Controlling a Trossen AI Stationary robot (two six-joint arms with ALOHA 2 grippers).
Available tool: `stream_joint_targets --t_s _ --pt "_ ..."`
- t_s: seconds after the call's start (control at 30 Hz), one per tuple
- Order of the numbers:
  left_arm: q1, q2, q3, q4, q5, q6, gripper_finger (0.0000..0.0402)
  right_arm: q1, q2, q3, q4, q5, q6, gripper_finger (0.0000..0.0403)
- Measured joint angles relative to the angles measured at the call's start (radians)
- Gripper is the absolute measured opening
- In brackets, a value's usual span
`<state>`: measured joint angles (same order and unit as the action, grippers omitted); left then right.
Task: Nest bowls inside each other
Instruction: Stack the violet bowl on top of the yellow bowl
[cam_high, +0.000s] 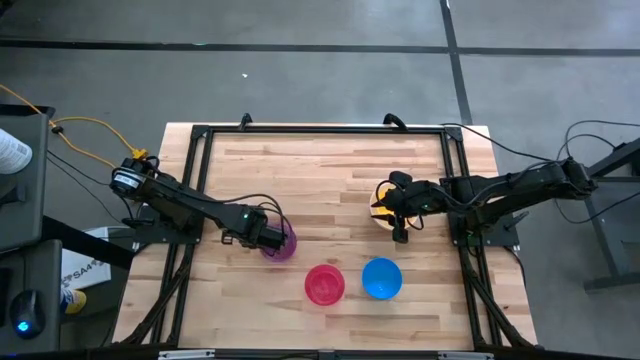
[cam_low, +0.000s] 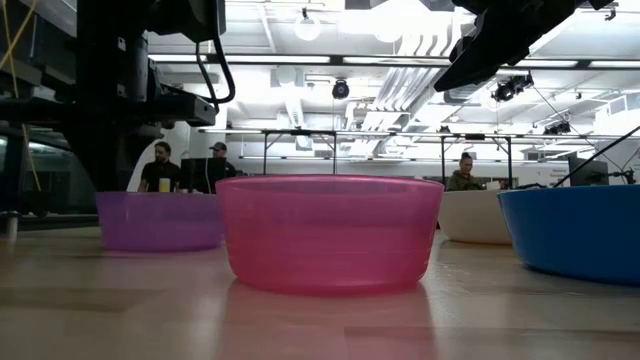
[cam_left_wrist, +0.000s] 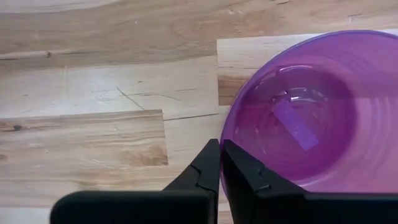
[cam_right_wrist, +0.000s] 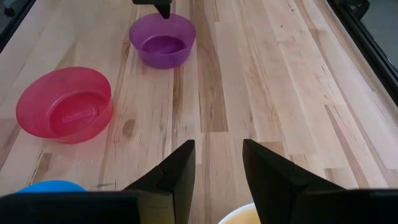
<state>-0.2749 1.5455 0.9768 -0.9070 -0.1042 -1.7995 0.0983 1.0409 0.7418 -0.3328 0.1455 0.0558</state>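
The purple bowl (cam_high: 283, 244) stands on its base on the table, left of centre, and my left gripper (cam_left_wrist: 222, 154) is shut on its rim, pointing straight down. A pink-red bowl (cam_high: 324, 284) and a blue bowl (cam_high: 381, 278) stand side by side nearer the front edge. At the right, a yellow bowl (cam_high: 383, 203) sits partly hidden under my right gripper (cam_right_wrist: 217, 158), which hovers open above it with nothing between its fingers. In the low view a whitish bowl wall (cam_low: 475, 217) shows at that spot. My left gripper pinches the purple bowl's rim (cam_left_wrist: 225, 127) on the side toward the table's left edge. One finger is inside the bowl and one outside. The fingers come from above, pointing down. The bowl stands upright with its base on the table (cam_low: 160, 222).
Black frame rails (cam_high: 200, 180) run along the table's left, right and far edges. Bare wood lies between the purple bowl and the yellow one, and across the far half of the table. People sit in the room beyond the table.
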Motion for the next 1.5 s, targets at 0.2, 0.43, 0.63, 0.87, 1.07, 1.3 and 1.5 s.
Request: stream_joint_targets --t_s 0.2,0.43,0.63,0.87,1.07,1.3,1.5 --pt "0.000 0.000 0.000 0.009 -0.015 0.055 0.0003 0.000 0.000 0.000 0.000 0.000 -0.003 0.0128" --pt "0.016 0.000 0.028 0.016 -0.017 0.168 0.0002 0.000 0.000 0.000 0.000 -0.027 -0.033 0.0128" --pt "0.094 0.001 0.102 0.012 -0.018 0.361 0.0001 0.000 0.000 0.000 0.000 -0.076 -0.039 0.0128" --pt "0.232 0.001 0.231 -0.071 -0.021 0.596 0.0001 0.000 0.000 0.000 0.000 -0.078 -0.076 0.0128" --pt "0.350 0.001 0.316 -0.034 0.026 0.826 0.0000 0.000 0.000 0.000 0.000 -0.135 -0.168 0.0128" --pt "0.457 0.007 0.340 -0.016 0.150 1.042 0.0000 0.000 0.000 0.000 0.002 -0.173 -0.242 0.0128" --pt "0.532 0.025 0.340 -0.076 0.219 1.202 0.0000 0.000 0.017 0.039 0.017 -0.170 -0.252 0.0124"
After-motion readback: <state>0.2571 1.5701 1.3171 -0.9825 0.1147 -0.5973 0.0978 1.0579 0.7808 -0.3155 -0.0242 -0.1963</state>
